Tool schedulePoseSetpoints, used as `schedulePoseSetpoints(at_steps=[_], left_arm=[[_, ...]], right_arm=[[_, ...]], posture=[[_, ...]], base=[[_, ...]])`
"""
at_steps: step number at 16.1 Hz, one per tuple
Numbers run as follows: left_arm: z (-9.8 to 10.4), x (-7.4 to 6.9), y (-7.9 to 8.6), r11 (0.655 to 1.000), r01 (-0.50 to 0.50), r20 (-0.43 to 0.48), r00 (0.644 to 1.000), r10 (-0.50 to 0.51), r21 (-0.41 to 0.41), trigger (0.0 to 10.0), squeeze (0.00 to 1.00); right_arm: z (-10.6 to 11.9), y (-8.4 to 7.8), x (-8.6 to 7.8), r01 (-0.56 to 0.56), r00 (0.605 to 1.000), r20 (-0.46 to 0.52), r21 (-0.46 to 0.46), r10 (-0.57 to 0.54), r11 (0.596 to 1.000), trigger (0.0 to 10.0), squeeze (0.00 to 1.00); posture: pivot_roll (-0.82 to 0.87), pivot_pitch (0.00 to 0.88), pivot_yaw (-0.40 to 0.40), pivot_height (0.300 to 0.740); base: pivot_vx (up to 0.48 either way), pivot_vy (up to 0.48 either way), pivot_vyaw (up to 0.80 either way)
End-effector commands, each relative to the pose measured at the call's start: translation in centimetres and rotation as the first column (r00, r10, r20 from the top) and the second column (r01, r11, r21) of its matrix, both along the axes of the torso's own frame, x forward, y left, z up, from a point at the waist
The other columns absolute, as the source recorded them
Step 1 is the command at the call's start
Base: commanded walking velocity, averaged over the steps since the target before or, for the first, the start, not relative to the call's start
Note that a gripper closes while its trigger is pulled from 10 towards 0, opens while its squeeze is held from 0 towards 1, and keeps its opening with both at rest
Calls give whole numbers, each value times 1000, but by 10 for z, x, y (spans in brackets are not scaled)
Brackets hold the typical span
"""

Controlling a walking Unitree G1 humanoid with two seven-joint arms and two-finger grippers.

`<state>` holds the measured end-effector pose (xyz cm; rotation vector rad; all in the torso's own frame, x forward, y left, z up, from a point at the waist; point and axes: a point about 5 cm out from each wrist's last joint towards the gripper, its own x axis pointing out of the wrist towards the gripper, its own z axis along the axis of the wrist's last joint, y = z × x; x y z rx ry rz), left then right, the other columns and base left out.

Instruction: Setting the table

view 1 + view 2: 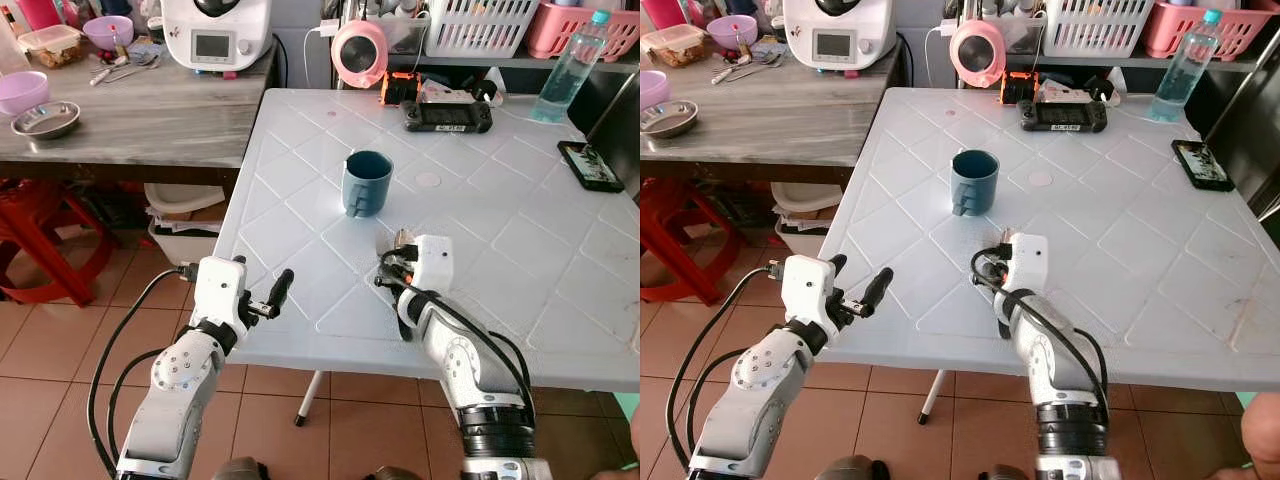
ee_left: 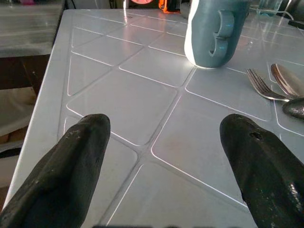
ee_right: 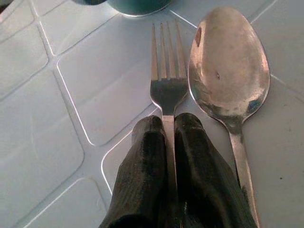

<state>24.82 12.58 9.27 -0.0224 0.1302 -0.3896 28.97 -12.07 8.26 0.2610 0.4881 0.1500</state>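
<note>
While the right pincer [image 3: 166, 142] is pinched narrow on the handle of the fork [image 3: 165, 76], the step in hand looks like laying it down beside the spoon [image 3: 229, 66]. Doing it well calls for lowering until the tines lie flat on the white counter [image 1: 520, 250], keeping the handle parallel to the spoon and just apart from it, then parting the fingers gently so nothing skids. Fork and spoon both run lengthwise away from the robot, tines and bowl pointing toward the blue-grey mug [image 1: 366, 182] near the counter's middle. At the near edge the left pincer [image 2: 164, 156] hovers spread wide, holding nothing.
</note>
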Motion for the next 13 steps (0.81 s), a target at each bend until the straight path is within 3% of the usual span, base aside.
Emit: schedulePoseSetpoints(at_steps=[1, 3, 4, 6, 7, 8, 10, 13], left_arm=[[0, 2, 2, 999, -31, 8, 999, 31, 9, 10000, 0], [0, 4, 5, 998, -68, 8, 998, 68, 1, 10000, 0], [-1, 7, 7, 996, -90, -1, 996, 90, 4, 10000, 0], [-2, 9, 8, 995, -100, -9, 995, 100, 4, 10000, 0], [-3, 10, 10, 993, -118, -15, 993, 118, 2, 10000, 0], [-3, 12, 10, 992, -123, -15, 992, 123, -3, 10000, 0], [-2, 14, 10, 992, -126, -4, 992, 126, -10, 10000, 0], [1, 18, 11, 992, -123, 9, 992, 123, -17, 10000, 0]], right_arm=[[-13, 6, -7, 9, 998, -62, 39, -7, 999, 0, 0], [0, 8, -3, 18, 1000, 12, 55, -18, 998, 0, 0], [14, 10, 0, 16, 994, 108, 56, -22, 998, 0, 0], [20, 12, 0, -3, 988, 155, 54, -5, 999, 0, 0], [24, 12, 0, -13, 981, 194, 22, 8, 1000, 1725, 0], [26, 9, -1, 4, 979, 203, 17, -8, 1000, 10000, 0], [25, 4, -5, 20, 979, 202, 22, -24, 1000, 10000, 0], [22, -2, -11, 45, 977, 205, 35, -51, 998, 10000, 0]], posture=[[13, 0, 7, 740], [10, 0, 6, 740], [8, 0, 4, 740], [5, 0, 4, 740], [2, 0, 2, 740], [1, 0, 0, 740], [-1, 0, -2, 740], [-4, 0, -1, 740]], base=[[0, 0, 0], [0, 0, 0], [0, 0, 0], [0, 0, 0], [0, 0, 0], [0, 0, 0], [0, 0, 0], [0, 471, 0]])
